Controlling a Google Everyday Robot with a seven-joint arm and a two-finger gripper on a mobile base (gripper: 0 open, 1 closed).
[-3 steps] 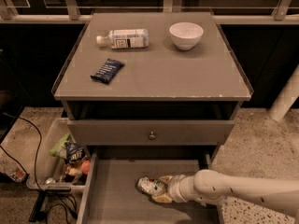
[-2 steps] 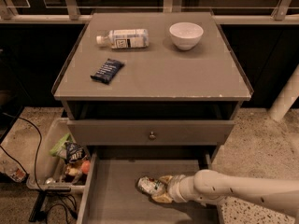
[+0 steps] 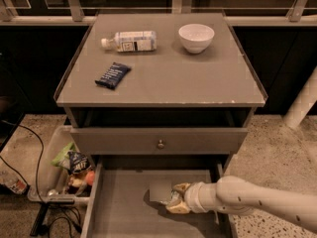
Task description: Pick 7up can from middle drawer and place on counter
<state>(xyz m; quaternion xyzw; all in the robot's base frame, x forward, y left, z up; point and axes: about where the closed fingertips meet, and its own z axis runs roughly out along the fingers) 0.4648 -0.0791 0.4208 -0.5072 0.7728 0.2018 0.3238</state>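
Observation:
The middle drawer [image 3: 124,212] stands pulled open at the bottom of the view, below a shut drawer front with a round knob [image 3: 160,144]. My gripper [image 3: 173,198] reaches in from the right on its white arm, low in the drawer's right half. Its tan fingers [image 3: 181,187] sit on either side of the 7up can [image 3: 159,191], which is mostly hidden by a flat grey square at the fingertips. The counter [image 3: 173,78] is the broad grey cabinet top above.
On the counter lie a white-labelled plastic bottle [image 3: 130,40], a white bowl [image 3: 196,36] and a dark blue snack packet [image 3: 113,75]. A clear bin [image 3: 52,175] of packets stands on the floor left of the drawer, with cables near it. A white post [image 3: 302,108] rises at the right.
The arm has risen a little. A flat grey square now covers most of the can at the fingertips, where a white and green side showed before.

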